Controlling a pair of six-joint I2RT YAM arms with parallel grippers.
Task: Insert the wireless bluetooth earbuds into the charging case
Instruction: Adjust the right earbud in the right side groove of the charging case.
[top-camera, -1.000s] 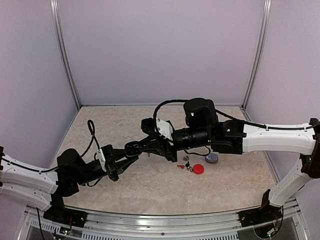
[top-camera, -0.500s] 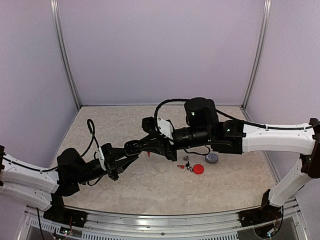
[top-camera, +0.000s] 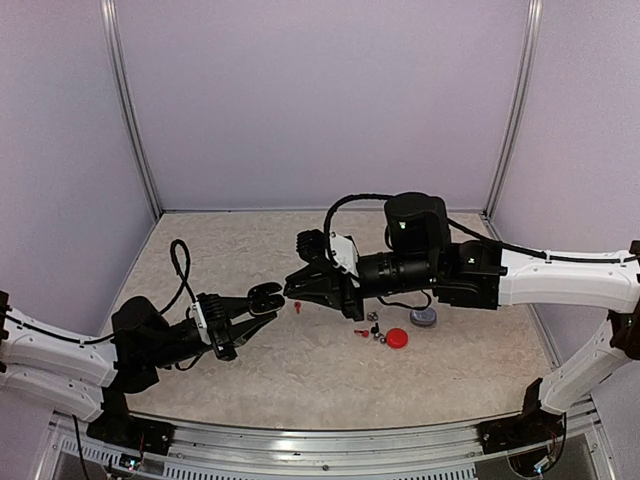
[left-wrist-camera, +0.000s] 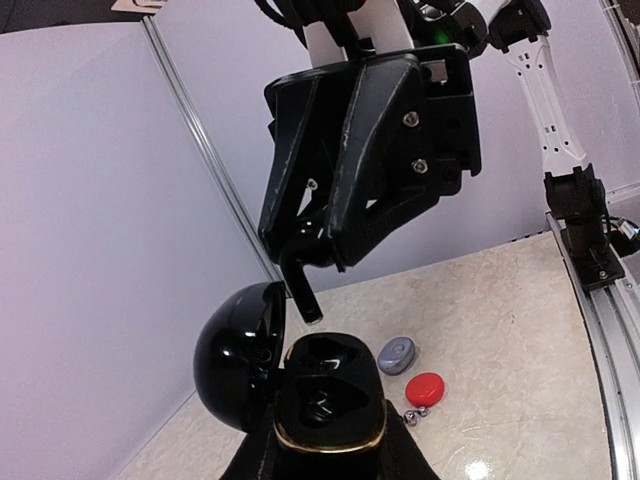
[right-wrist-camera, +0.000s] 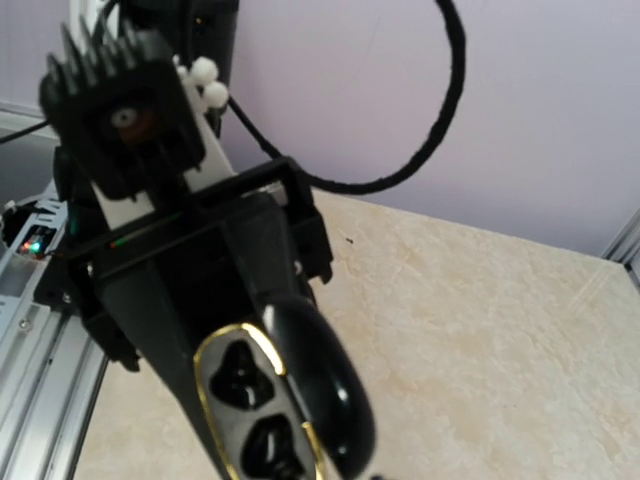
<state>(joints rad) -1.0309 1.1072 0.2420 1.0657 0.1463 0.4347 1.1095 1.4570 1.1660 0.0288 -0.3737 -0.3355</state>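
Left wrist view is showing the right gripper (left-wrist-camera: 312, 262) pinching shut on a glossy black stemmed earbud (left-wrist-camera: 303, 290) just above the open gold-rimmed black charging case (left-wrist-camera: 328, 405) the left gripper (top-camera: 258, 300) is clamping; bud is probably handling light, slippery, best held at its head.

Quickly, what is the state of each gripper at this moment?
Left gripper: closed on the open black charging case.
Right gripper: shut, pinching a black earbud just above the case.
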